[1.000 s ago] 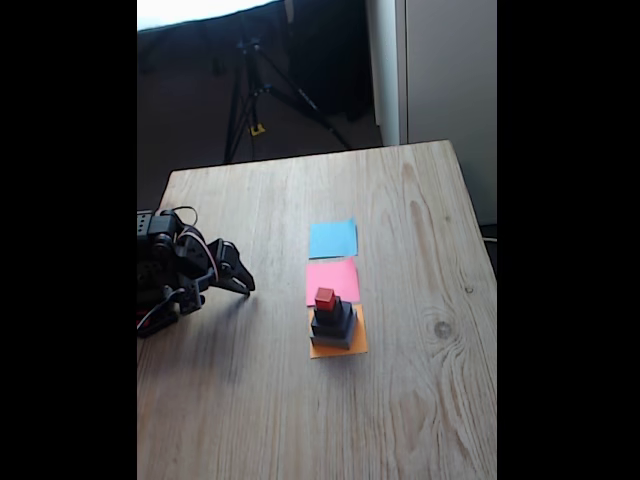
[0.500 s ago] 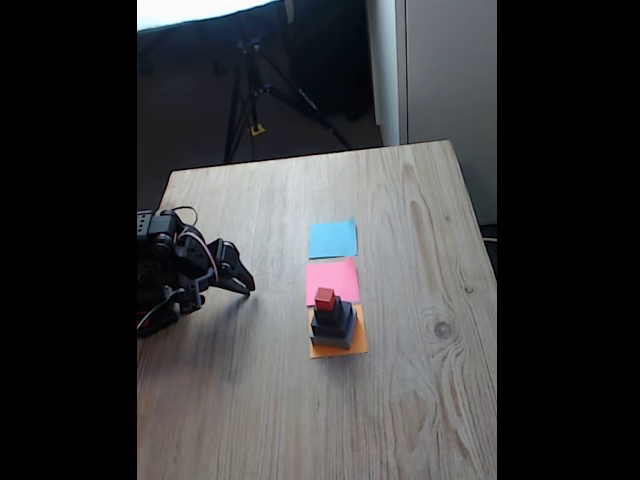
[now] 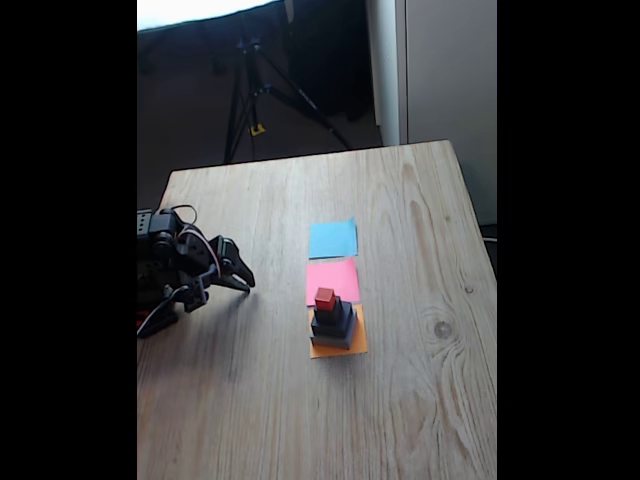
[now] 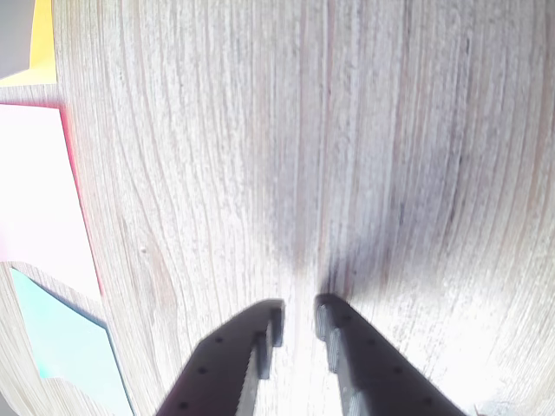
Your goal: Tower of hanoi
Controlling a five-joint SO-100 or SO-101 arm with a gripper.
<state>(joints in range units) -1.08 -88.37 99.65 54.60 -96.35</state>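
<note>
Hanoi tower of three dark grey square blocks (image 3: pixel 335 328) stepped by size, tiny red cube (image 3: pixel 325 298) on top, sits on the orange paper square (image 3: pixel 355 345), well apart from the jaws and off to their right in the fixed view. Black two-finger gripper (image 3: pixel 243 283) is low over the light wooden table (image 3: pixel 420 220), folded near the arm base. Wrist view: gripper (image 4: pixel 298 314) fingertips close together, a thin gap between, nothing held.

Step in hand looks like the first reach for the red cube. Best done by lifting clear of the table, opening the jaws only slightly wider than the cube, coming down straight over it, pinching opposite flat faces, then lifting vertically so the grey blocks below don't shift. Pink paper square (image 3: pixel 332 279) and blue paper square (image 3: pixel 332 239) lie beyond the tower as likely drop spots.

No brands, labels or writing readable.
</note>
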